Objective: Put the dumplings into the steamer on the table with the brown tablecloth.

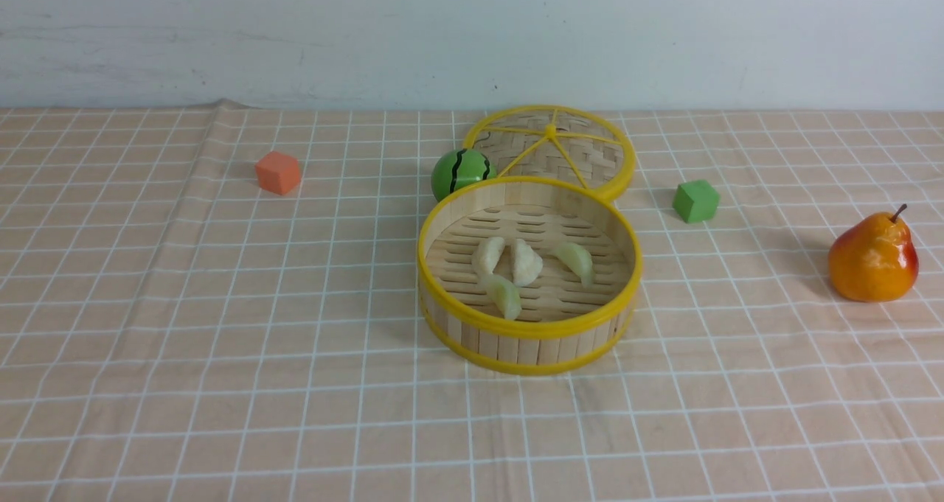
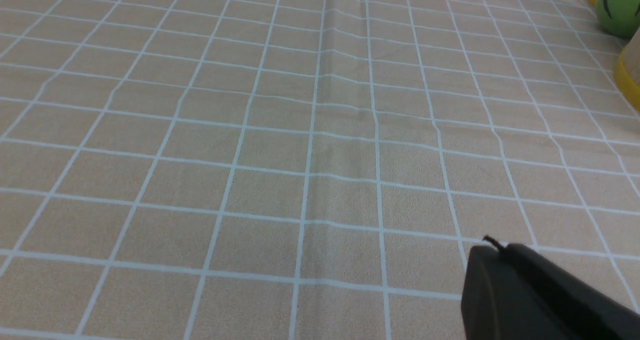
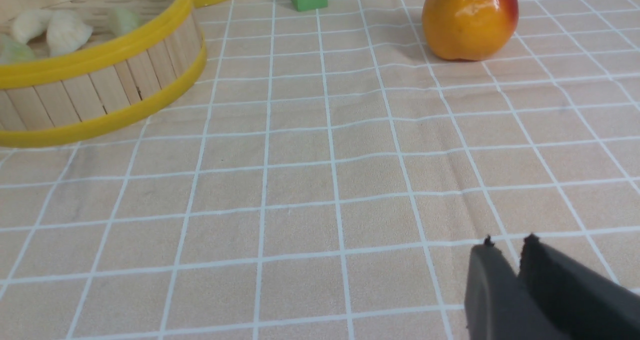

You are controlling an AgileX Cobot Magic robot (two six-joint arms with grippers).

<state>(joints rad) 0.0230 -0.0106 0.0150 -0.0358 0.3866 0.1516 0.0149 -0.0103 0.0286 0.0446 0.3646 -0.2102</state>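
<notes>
All four dumplings (image 1: 527, 266) already lie inside the steamer (image 1: 529, 332), which stands at the middle of the counter (image 1: 221, 340) on the brown tablecloth (image 1: 147, 266). Three cluster left of the basket's centre, two of them side by side and touching or nearly so, and a greener one just nearer the front rim. The fourth lies apart to the right, with its long axis slanting from far-left to near-right. None rests on the cloth outside the rim, so I judge the placing to be done, with nothing left to pick up.

Neither arm shows in the front view. In the right wrist view the right gripper (image 3: 507, 242) hovers over bare cloth with its jaws parted only a narrow slit and nothing between them. The steamer lies well off to its far left, and the pear (image 3: 467, 18) stands ahead of it. In the left wrist view the left gripper (image 2: 492, 250) shows as one dark mass with its jaws closed and empty. The steamer's yellow rim is just visible at the far right of that view, beside the green striped ball (image 2: 620, 5).

Both arms have open cloth around them. Near the basket stand only the woven lid (image 1: 549, 148) behind it, the ball, the orange cube (image 1: 278, 172) and the green cube (image 1: 695, 200).
</notes>
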